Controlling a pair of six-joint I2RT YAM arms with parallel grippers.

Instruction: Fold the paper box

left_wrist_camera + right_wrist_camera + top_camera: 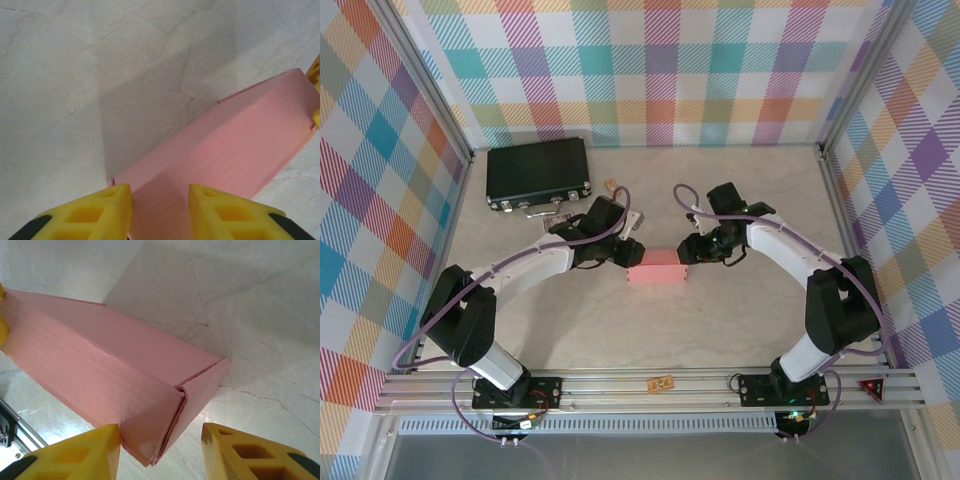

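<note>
Paper box [658, 272] on table [720, 335], flanked endwise for steadying; right gripper [160, 442] open astride one end, left gripper [160, 202] part open at the other.

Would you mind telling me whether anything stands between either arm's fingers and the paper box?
Nothing visible does. The salmon-pink card box lies with one end at the left arm's yellow fingers and the other at the right arm's yellow fingers. The black hard case sits well behind them.

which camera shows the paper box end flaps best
Right wrist: the paper box sits close, its end flap seam visible. Left wrist shows a long plain face; top external shows it whole but small.
</note>
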